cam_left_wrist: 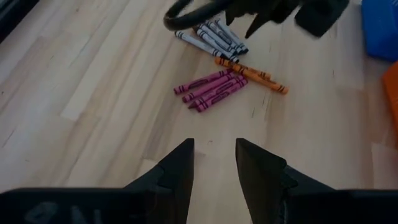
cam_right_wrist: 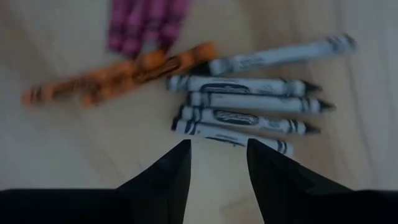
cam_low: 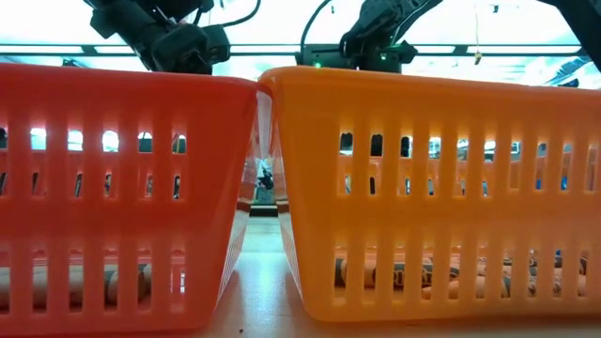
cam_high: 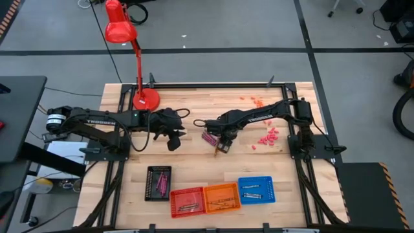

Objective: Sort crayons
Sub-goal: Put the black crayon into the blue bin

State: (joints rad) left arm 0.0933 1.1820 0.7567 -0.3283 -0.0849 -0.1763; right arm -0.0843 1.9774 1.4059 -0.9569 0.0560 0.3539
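The big wooden desk [cam_high: 194, 162] holds everything. A tall red lamp [cam_high: 129, 58] stands at the back of it. Two dark arms reach in from the sides.

Four little baskets sit in a row at the front edge: a black basket [cam_high: 158, 182], a red basket [cam_high: 187, 201], an orange basket [cam_high: 222, 197] and a blue basket [cam_high: 256, 190]. Each one already has some crayons lying in it.

The left claw [cam_left_wrist: 214, 165] hangs over bare wood near the middle, open and holding nothing.

The right claw [cam_right_wrist: 217, 163] is low over a small pile of loose crayons [cam_left_wrist: 227, 68] in the middle of the desk. Its two fingers are apart and hold nothing.

In the pile, five grey-white crayons [cam_right_wrist: 249, 102] lie side by side right under the right claw. Orange crayons [cam_left_wrist: 252, 74] lie next to them, and pink crayons [cam_left_wrist: 211, 90] lie just past those.

Tiny pink bits [cam_high: 268, 137] are scattered near the right arm.
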